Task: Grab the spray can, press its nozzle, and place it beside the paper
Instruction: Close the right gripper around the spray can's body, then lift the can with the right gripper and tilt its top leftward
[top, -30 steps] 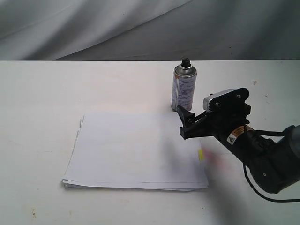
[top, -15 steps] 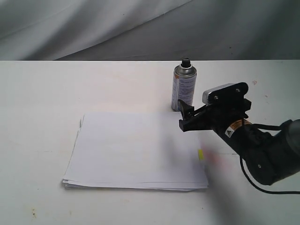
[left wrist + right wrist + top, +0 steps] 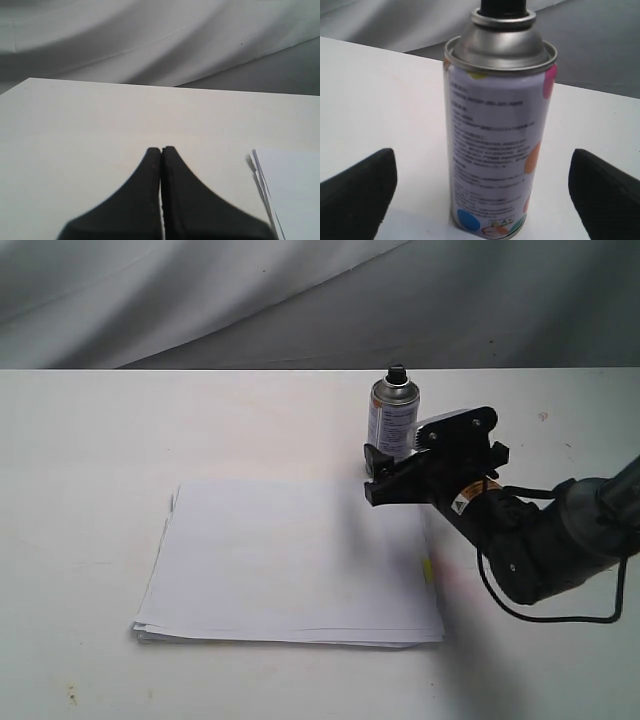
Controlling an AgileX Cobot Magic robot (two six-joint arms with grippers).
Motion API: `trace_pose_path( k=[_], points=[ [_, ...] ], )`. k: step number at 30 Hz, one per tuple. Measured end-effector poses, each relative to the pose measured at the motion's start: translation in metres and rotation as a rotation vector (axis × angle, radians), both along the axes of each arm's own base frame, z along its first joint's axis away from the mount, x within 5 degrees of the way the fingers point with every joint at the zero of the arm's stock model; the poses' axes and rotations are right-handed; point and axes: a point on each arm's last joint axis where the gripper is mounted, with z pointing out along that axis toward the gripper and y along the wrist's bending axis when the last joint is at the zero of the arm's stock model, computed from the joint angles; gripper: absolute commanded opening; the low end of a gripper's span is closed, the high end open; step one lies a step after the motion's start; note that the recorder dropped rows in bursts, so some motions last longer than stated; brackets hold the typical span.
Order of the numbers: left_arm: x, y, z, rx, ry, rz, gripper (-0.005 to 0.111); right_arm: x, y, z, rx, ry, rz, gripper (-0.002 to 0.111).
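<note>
The spray can [image 3: 391,418] stands upright on the white table just behind the far right corner of the paper [image 3: 290,560]. Its black nozzle [image 3: 397,372] points up. My right gripper [image 3: 372,477] is open at the can's lower half, reaching in from the right. In the right wrist view the can [image 3: 495,135] fills the middle, with its nozzle [image 3: 502,6] at the top, and the two black fingers [image 3: 362,192] stand wide on either side without touching it. The left gripper [image 3: 161,150] is shut on nothing above bare table.
The paper's yellow tab [image 3: 428,570] lies at its right edge. A corner of the paper stack [image 3: 295,190] shows beside the left gripper. A grey cloth backdrop [image 3: 300,300] hangs behind the table's far edge.
My right gripper has moved left and toward the can, from in front of it to level with its lower half. The can and paper have not moved.
</note>
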Motion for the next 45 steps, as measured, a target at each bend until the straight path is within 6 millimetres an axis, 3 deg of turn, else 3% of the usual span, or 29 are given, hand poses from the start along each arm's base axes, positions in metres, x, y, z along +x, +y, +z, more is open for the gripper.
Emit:
trace_pose_path(
  k=[11, 23, 25, 27, 30, 32, 40, 45],
  points=[
    [0.0, 0.0, 0.0, 0.0, 0.0, 0.0, 0.0, 0.026, 0.009, -0.013, 0.021, -0.02, -0.032, 0.085],
    [0.0, 0.0, 0.0, 0.0, 0.0, 0.0, 0.0, 0.034, 0.013, -0.023, 0.021, -0.014, -0.032, 0.08],
    [0.0, 0.0, 0.0, 0.0, 0.0, 0.0, 0.0, 0.034, 0.013, -0.023, 0.021, -0.014, -0.032, 0.073],
    [0.0, 0.0, 0.0, 0.0, 0.0, 0.0, 0.0, 0.034, 0.012, -0.022, 0.023, -0.017, -0.034, 0.059],
    [0.0, 0.0, 0.0, 0.0, 0.0, 0.0, 0.0, 0.034, 0.012, -0.022, 0.024, -0.016, -0.036, 0.02],
    [0.0, 0.0, 0.0, 0.0, 0.0, 0.0, 0.0, 0.035, 0.012, -0.022, 0.024, -0.016, -0.038, 0.002],
    [0.0, 0.0, 0.0, 0.0, 0.0, 0.0, 0.0, 0.035, 0.012, -0.017, 0.001, -0.009, -0.032, 0.0],
    [0.0, 0.0, 0.0, 0.0, 0.0, 0.0, 0.0, 0.035, 0.014, 0.017, -0.056, 0.035, -0.01, 0.0]
  ],
)
